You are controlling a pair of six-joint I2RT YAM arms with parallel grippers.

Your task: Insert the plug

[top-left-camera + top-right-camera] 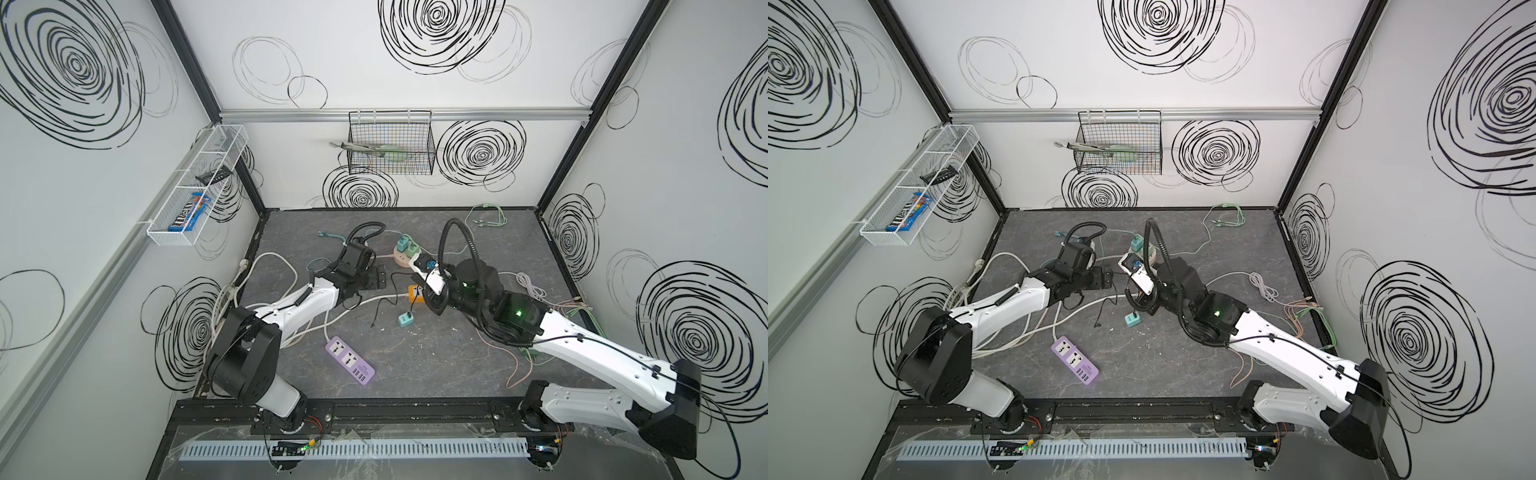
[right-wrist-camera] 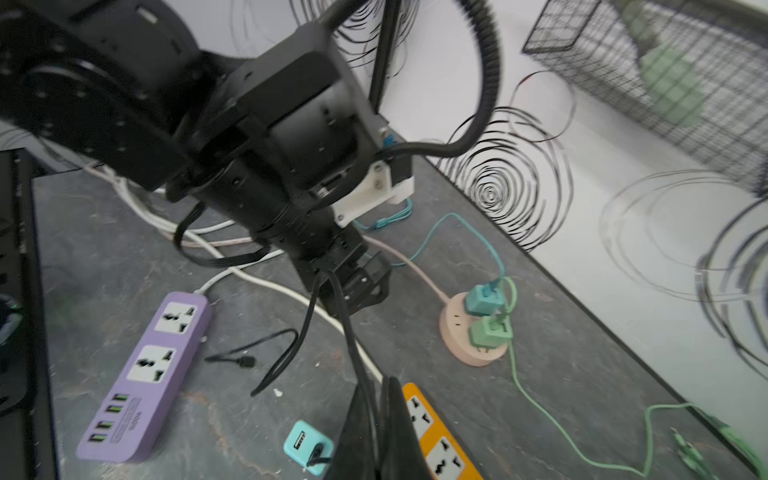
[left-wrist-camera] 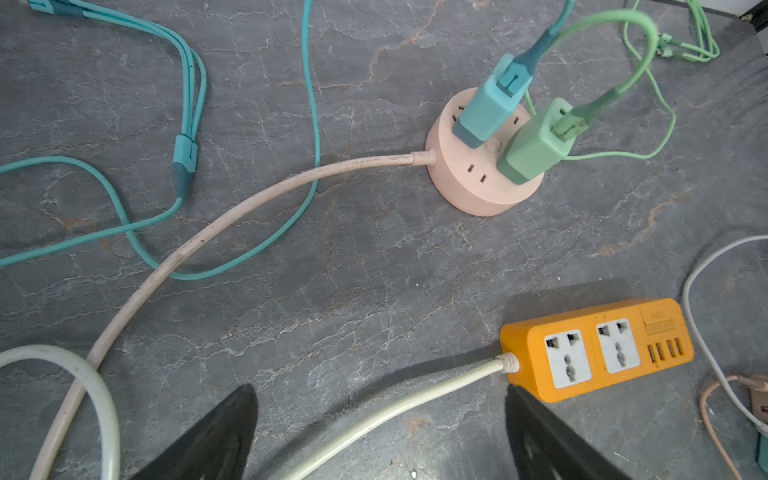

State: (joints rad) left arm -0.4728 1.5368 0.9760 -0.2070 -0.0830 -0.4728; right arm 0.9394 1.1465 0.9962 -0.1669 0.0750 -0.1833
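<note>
Front centre of table (image 1: 436,365): strip (image 1: 351,359). Behind and right of it: loose charger (image 1: 405,319), with cable (image 2: 351,340) from its port up between the fingers of right gripper (image 2: 380,384). Just behind charger: second strip (image 1: 415,294). Farther back: round hub (image 1: 400,261), two chargers (image 1: 402,243) plugged on top, side by side. Back right corner: cable bundle (image 1: 486,218). On back wall: basket (image 1: 390,166). On left wall: tray (image 1: 170,239).

m&m's on candy pack (image 1: 189,215); other txt illegible.
</note>
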